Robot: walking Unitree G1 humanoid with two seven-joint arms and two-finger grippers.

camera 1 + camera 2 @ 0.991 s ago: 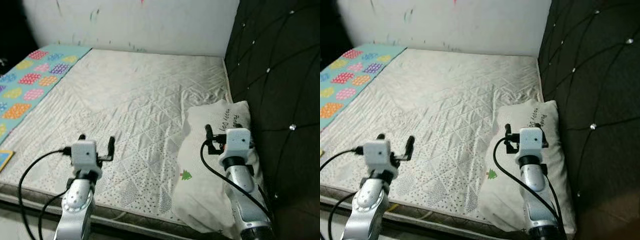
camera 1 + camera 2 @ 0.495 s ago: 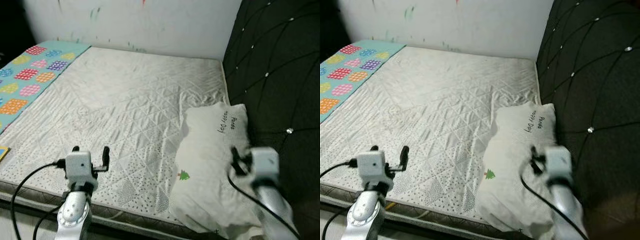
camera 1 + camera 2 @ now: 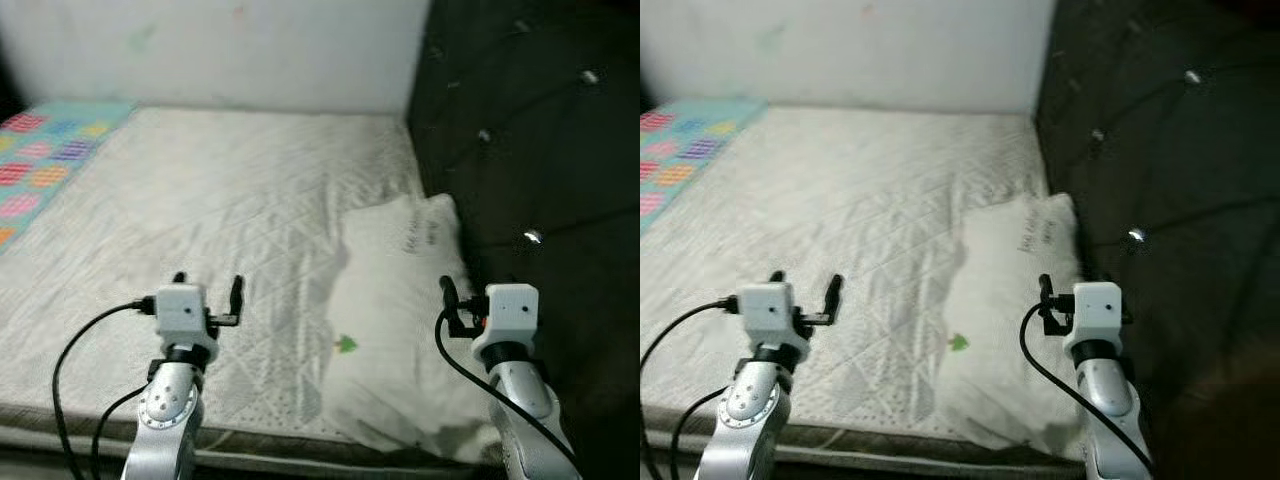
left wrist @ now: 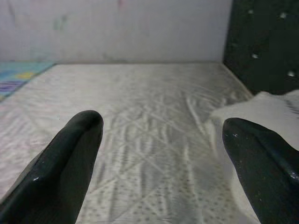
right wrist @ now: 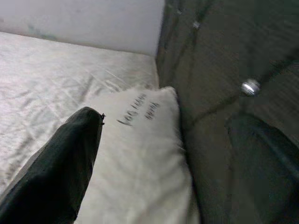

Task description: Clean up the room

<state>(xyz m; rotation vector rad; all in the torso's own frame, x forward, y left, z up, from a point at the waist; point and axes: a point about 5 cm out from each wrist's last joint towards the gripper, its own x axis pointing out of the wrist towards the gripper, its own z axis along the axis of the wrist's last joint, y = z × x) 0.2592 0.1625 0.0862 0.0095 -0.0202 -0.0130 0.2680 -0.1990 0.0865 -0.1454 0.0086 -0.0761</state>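
At four o'clock on the bed [image 3: 200,200], the pillow [image 3: 395,320] needs straightening; right gripper [image 3: 478,297] and left gripper [image 3: 208,290] both gape empty, so pinch its corner squarely.

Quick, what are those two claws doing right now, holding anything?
Left gripper: open, holding nothing, above the mattress.
Right gripper: open, holding nothing, over the pillow by the headboard.

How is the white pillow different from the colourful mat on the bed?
The pillow is plain white with a small green mark and some writing; the mat is turquoise with bright patches. The pillow is puffy and lies against the dark headboard; the mat lies flat along the opposite edge. Both rest on the quilted mattress.
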